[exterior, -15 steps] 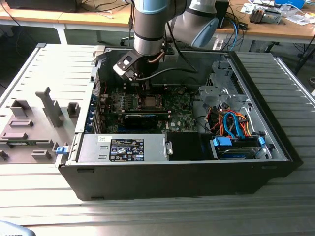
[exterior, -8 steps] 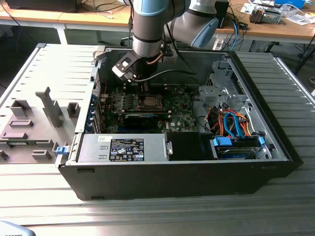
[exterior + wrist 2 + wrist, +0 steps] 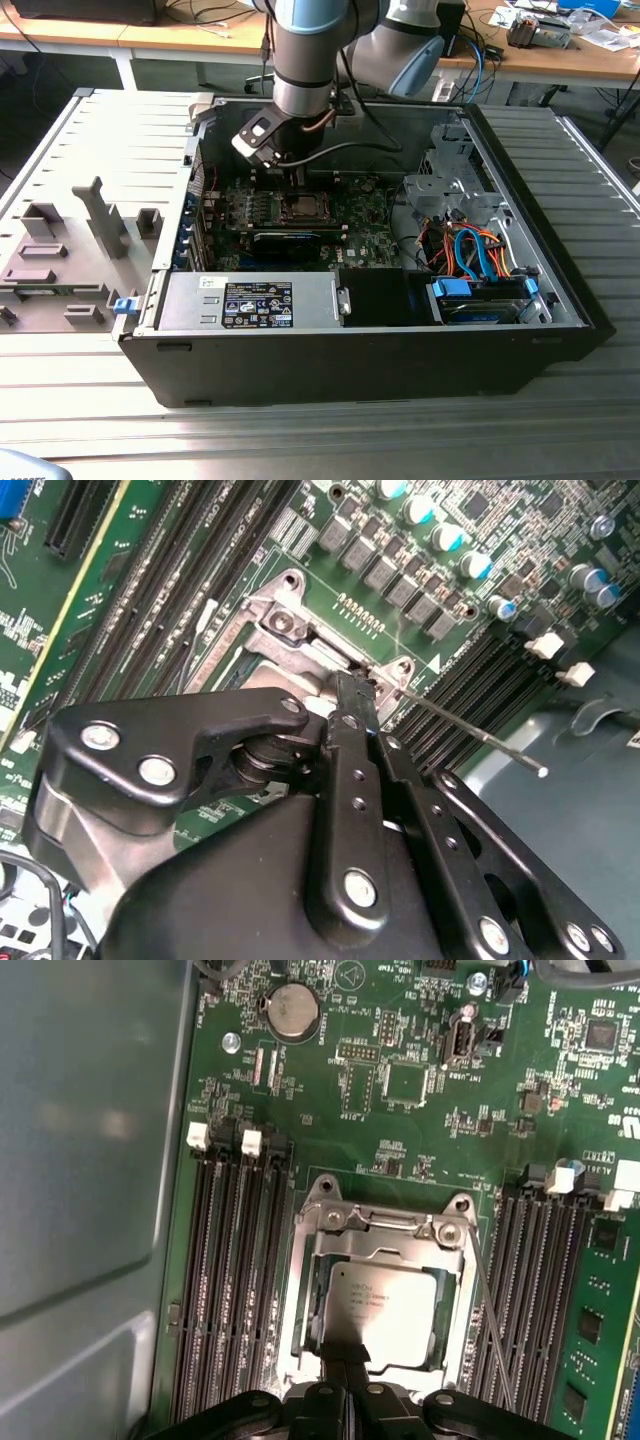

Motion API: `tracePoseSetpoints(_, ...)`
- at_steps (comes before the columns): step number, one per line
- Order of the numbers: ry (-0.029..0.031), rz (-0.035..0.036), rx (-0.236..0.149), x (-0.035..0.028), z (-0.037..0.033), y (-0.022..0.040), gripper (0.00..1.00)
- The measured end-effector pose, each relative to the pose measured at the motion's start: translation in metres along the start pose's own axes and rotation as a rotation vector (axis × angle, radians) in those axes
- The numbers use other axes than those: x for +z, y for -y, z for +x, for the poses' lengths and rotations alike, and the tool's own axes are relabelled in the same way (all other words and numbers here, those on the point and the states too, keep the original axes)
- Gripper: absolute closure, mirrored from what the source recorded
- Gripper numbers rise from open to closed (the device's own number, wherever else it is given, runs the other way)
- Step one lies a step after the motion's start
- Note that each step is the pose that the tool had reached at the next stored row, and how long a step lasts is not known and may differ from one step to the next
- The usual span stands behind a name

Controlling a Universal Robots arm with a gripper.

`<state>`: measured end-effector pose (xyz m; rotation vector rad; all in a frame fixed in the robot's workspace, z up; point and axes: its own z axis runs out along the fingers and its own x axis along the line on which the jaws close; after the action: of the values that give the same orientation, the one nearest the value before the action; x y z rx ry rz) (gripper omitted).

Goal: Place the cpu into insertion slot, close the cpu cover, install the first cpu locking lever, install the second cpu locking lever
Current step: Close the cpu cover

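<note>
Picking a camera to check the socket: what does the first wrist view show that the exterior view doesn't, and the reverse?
First wrist view: the cpu with the cpu cover framing it, a thin lever rod alongside, a coin battery. Exterior view: the open computer case, its power supply, orange and blue cables, the arm. Both: the gripper at the insertion slot on the green board.
</note>
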<state>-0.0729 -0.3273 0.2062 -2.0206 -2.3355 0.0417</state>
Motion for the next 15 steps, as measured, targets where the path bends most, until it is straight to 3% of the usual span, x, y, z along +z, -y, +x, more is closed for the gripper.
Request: tracePoseSetpoints(15, 0.0004, 0.0003, 0.000, -0.0034, -0.0021, -0.0150, 0.89)
